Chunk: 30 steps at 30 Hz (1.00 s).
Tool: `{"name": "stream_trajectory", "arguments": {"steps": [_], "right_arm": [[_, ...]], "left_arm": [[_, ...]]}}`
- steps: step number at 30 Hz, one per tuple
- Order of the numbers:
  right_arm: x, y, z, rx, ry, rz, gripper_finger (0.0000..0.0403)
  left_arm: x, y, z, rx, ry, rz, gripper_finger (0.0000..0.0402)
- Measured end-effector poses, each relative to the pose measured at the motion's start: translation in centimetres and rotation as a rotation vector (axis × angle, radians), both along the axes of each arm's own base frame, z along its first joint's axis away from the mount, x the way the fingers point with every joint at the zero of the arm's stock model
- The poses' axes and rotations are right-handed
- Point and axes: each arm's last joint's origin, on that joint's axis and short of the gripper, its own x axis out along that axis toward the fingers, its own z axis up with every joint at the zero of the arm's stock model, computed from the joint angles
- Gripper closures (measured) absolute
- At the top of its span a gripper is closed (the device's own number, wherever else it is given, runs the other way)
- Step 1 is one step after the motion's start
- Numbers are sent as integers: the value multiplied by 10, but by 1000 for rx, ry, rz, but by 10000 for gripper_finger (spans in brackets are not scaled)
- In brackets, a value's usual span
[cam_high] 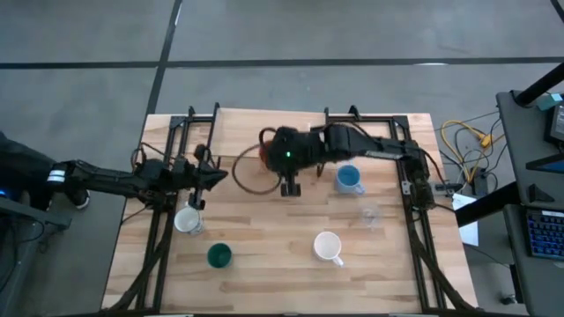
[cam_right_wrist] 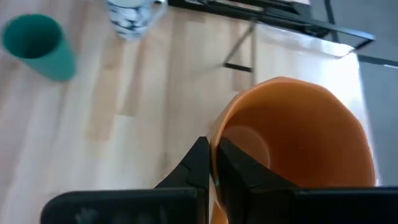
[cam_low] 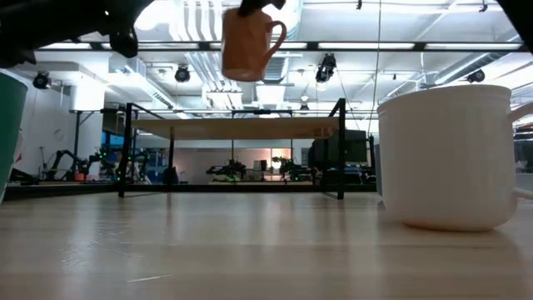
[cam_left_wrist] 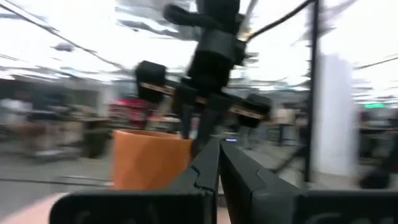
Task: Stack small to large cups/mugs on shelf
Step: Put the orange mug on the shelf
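My right gripper (cam_high: pixel 271 151) is shut on the orange mug (cam_low: pixel 246 42), held high above the table, in front of and above the shelf (cam_low: pixel 233 129). My left gripper (cam_high: pixel 205 179) is shut and empty at the table's left, facing the mug (cam_left_wrist: pixel 149 165). On the table stand the white mug with dark markings (cam_high: pixel 188 220), the dark green cup (cam_high: pixel 218 255), the plain white mug (cam_high: pixel 328 247), the light blue mug (cam_high: pixel 349 179) and the clear glass (cam_high: pixel 370 214). My right gripper holds the orange mug by its rim wall (cam_right_wrist: pixel 216 134), one finger inside the mug and one outside. The fingers come from above, pointing down. The mug hangs upright and clear of the table, its handle (cam_low: pixel 277 37) sticking out to one side.
Black metal frames (cam_high: pixel 163 220) run along the table's left and right sides. A brown cable loop (cam_high: pixel 242 180) hangs from my right arm above the table's middle. In the low view the plain white mug (cam_low: pixel 445 154) stands close in the foreground and the green cup (cam_low: pixel 8 133) at the picture's left edge.
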Motion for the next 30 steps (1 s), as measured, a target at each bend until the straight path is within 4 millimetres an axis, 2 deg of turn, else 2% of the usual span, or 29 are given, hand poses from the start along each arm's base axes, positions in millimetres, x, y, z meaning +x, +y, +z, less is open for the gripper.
{"name": "stream_trajectory", "arguments": {"steps": [8,11,20,30], "right_arm": [[4,-46,5,-10,-81,-19,390],[5,-62,9,-2,-132,-16,390],[7,-97,15,44,-260,-12,390],[17,-104,14,-10,-373,36,390]], "left_arm": [[-9,9,4,43,6,386,402],[-13,11,6,75,7,463,402],[-23,11,8,98,6,482,402],[-26,11,5,107,44,479,402]]}}
